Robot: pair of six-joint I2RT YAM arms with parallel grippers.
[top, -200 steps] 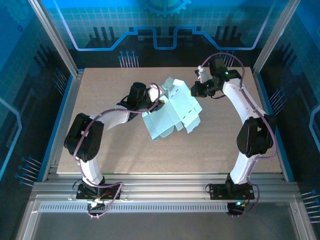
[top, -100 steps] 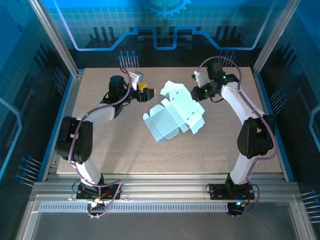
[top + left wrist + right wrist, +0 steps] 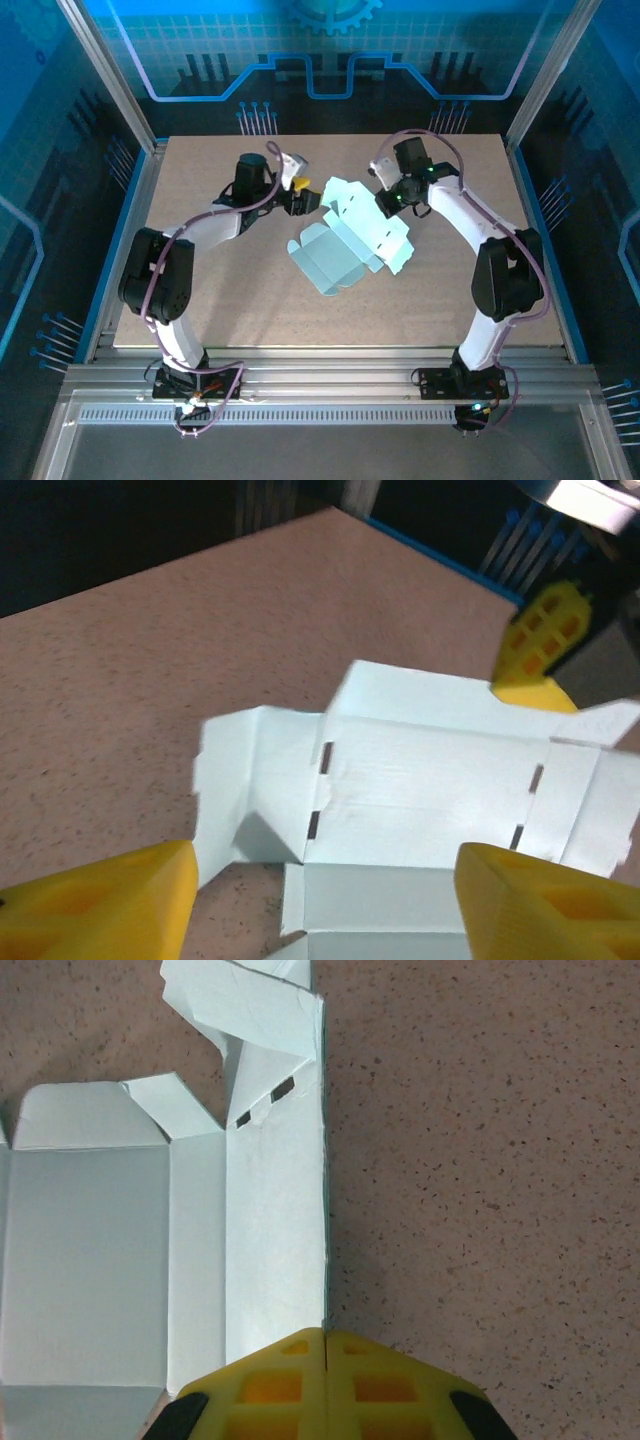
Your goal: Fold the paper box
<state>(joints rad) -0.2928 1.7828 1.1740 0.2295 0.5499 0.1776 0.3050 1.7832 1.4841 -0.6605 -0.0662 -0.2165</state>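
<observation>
The paper box (image 3: pixel 350 238) is a pale mint flat cut-out with flaps, lying near the middle of the table. My left gripper (image 3: pixel 304 193) hovers just off its left upper edge, open, with nothing between the yellow fingers. In the left wrist view the paper box (image 3: pixel 430 790) spreads ahead of the left gripper (image 3: pixel 325 910). My right gripper (image 3: pixel 386 197) sits at the cut-out's upper right edge. In the right wrist view the right gripper (image 3: pixel 326 1345) is shut, and the edge of the paper box (image 3: pixel 275 1230) runs straight into the seam between its jaws.
The brown speckled table (image 3: pixel 200 290) has metal frame rails (image 3: pixel 330 375) along its near side and blue walls around it. The right gripper's yellow finger (image 3: pixel 545 640) shows beyond the paper in the left wrist view.
A second ago the left gripper was at the raised paper; it backed off left, the paper dropped flat, and it has since come back right. The right gripper came down slightly.
</observation>
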